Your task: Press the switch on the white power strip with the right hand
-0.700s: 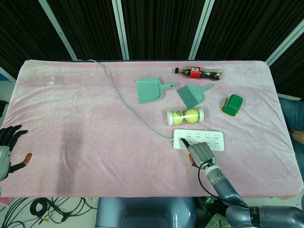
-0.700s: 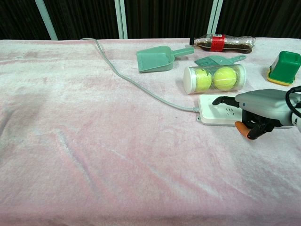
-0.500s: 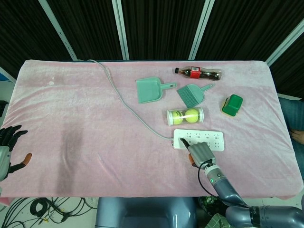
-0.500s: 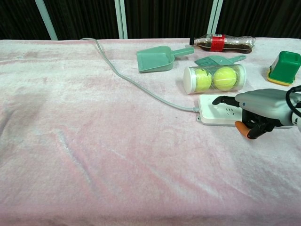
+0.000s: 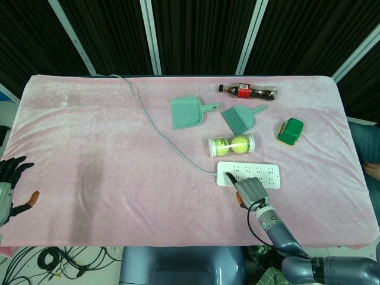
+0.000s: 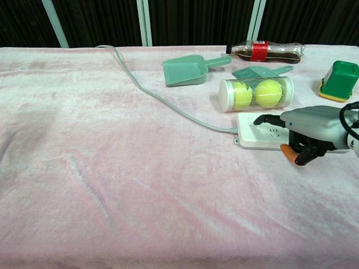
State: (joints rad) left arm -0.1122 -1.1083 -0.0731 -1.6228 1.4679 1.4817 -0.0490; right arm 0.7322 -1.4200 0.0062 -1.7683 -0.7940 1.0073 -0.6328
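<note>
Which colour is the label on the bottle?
Red; the bottle shows it best in the chest view.

A staged robot test room, not a home: a table under pink plush cloth [image 5: 89,148], dark slatted panels [image 5: 202,35] behind, loose cables [image 5: 53,261] on the floor below its near-left corner.

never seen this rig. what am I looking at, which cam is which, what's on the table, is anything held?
Two robot arms with humanlike hands, steered remotely. The head view looks down from above; the chest view looks across the table from low. On the pink cloth: a white power strip with grey cable, a tube of tennis balls, a green dustpan, a brush, a cola bottle and a green box. The right hand reaches one finger onto the strip's cable end, other fingers curled; it holds nothing. The left hand waits open at the edge.
</note>
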